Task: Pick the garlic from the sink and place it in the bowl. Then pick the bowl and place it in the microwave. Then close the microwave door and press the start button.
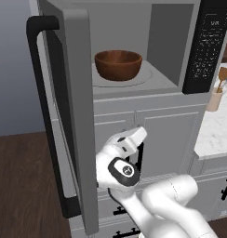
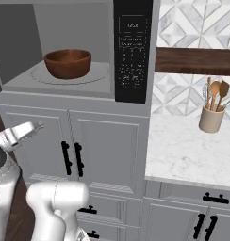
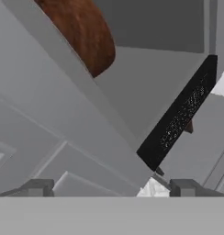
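Left base view, far left: microwave door [image 1: 71, 116] stands swung wide open, its long black bar handle [image 1: 43, 116] on the outer edge.
Centre: bowl [image 1: 118, 64] sits on the round plate inside the microwave [image 1: 134, 18]; whether the garlic lies in it I cannot tell, the rim hides the inside.
Below centre: end effector [image 1: 134, 139] hangs low in front of the grey cabinet doors [image 1: 166, 135], beside the door's inner face, released and grasping nothing; in the hand view its fingertips [image 3: 40, 187] stand wide apart with bare space between.
Right: keypad panel [image 1: 207, 46], then a marble surface [image 2: 183, 150] with a utensil crock [image 2: 211, 118].
Step in hand: likely closing the door, then pressing start.
Risk: the arm stands inside the door's swing, so a push from the wrong side could trap it or leave the door ajar; an unlatched door would waste the button press.
Writing: the keypad shows pale markings, too small to read; no brand legible.
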### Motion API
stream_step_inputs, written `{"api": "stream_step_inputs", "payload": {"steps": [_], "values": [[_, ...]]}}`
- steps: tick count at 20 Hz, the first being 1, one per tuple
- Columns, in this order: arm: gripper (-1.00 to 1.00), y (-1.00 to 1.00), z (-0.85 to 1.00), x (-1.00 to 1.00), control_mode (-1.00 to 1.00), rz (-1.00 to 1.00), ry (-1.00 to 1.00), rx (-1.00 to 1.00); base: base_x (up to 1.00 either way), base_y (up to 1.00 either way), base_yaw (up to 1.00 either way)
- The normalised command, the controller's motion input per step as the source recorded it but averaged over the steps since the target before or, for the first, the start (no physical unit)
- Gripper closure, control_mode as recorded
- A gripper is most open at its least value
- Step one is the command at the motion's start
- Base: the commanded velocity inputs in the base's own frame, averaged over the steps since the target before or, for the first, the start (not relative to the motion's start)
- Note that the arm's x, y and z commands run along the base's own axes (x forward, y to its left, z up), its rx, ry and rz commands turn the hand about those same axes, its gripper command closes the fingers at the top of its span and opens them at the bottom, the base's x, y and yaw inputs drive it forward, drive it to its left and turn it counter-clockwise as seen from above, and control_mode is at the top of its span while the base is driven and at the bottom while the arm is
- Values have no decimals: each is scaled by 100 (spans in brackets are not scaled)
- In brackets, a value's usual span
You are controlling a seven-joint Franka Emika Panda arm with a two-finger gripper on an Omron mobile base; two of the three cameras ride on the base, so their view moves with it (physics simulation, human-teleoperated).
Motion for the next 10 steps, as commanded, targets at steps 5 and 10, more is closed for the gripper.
{"api": "stream_step_inputs", "payload": {"steps": [5, 10], "values": [[-100, 100, -10, 0, -100, -4, 1, -24, 0, 0, 0], [-100, 100, 0, 0, -100, -5, 1, -32, 0, 0, 0]]}}
